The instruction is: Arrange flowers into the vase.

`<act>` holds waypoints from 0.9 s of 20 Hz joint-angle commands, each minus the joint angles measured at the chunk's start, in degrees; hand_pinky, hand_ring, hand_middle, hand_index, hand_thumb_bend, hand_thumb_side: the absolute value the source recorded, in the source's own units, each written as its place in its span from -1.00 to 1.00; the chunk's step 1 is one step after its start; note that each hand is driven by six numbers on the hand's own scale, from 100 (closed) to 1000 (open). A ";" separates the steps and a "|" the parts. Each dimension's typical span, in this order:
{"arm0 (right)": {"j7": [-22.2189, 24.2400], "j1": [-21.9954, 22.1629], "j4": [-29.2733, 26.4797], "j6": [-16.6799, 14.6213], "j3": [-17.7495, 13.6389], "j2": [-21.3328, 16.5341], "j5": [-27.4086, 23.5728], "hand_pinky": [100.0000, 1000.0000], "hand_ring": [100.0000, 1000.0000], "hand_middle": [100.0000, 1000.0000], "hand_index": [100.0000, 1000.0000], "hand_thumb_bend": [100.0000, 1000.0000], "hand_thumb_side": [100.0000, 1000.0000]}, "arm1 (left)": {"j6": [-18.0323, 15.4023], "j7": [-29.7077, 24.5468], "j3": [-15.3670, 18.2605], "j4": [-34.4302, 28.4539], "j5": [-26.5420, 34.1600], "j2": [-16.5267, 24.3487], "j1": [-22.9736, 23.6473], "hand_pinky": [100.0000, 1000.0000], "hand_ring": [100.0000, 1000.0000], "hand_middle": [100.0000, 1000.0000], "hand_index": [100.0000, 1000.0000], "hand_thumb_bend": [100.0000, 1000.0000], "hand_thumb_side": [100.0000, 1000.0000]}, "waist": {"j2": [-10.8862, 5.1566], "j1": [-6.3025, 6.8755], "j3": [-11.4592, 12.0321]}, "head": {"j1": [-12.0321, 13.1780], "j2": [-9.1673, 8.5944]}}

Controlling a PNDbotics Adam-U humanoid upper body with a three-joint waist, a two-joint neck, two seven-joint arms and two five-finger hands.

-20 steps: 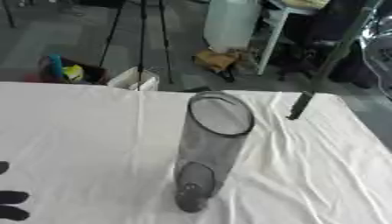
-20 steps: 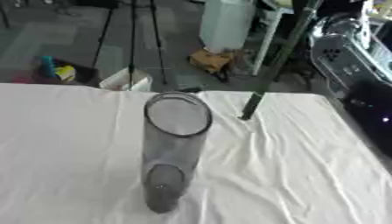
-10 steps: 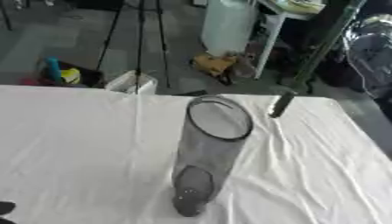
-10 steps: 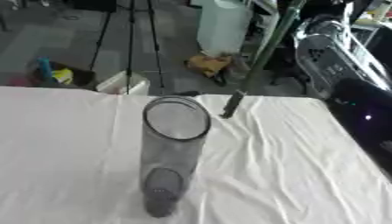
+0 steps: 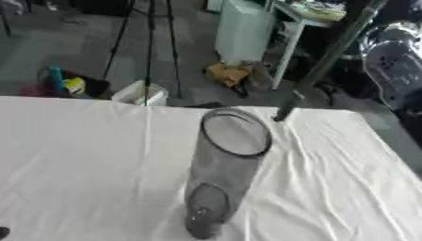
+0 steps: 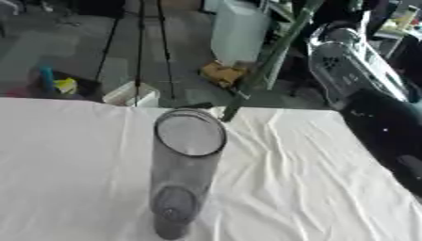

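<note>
A tall clear glass vase [image 5: 224, 169] stands upright on the white cloth [image 5: 91, 155], its open mouth [image 6: 190, 133] facing up. A long green flower stem [image 5: 323, 63] slants down from the top edge, and its lower end [image 5: 283, 114] hangs just right of the vase's rim, above the table's far edge. My right arm [image 6: 350, 66], silver and black, rises along the right side. My right hand [image 6: 334, 12] shows only as a dark shape at the top edge beside the stem. Of my left hand [image 5: 3, 232], only a dark tip shows in the lower left corner.
The cloth is wrinkled right of the vase [image 6: 280, 155]. Beyond the table's far edge the floor holds a tripod [image 5: 148, 42], a white box [image 5: 140, 94], a white cabinet [image 5: 243, 30] and coloured clutter [image 5: 66, 84].
The stem's lower end has swung left, from right of the vase to just beside its rim. My left hand has slipped almost out of the lower left corner.
</note>
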 commanded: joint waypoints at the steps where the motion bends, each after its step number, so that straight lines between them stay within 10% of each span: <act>1: -0.50 -0.85 -0.62 -0.31 -0.98 -1.44 -0.93 -1.00 -1.00 -1.00 -0.82 -1.00 0.88 | -0.09 -0.32 -0.63 -0.78 -0.25 0.07 -0.84 0.17 0.41 0.71 0.62 -0.75 1.00 | -0.07 -0.69 0.12 | -0.39 -0.78; 18: 0.80 -0.71 -0.62 1.24 -0.37 0.94 -0.64 -1.00 -1.00 -1.00 -0.82 -1.00 0.91 | -0.12 -0.86 -0.90 -0.78 -1.28 -0.33 -1.67 0.17 0.41 0.72 0.62 -0.76 1.00 | 2.04 -1.73 2.35 | -0.36 -1.42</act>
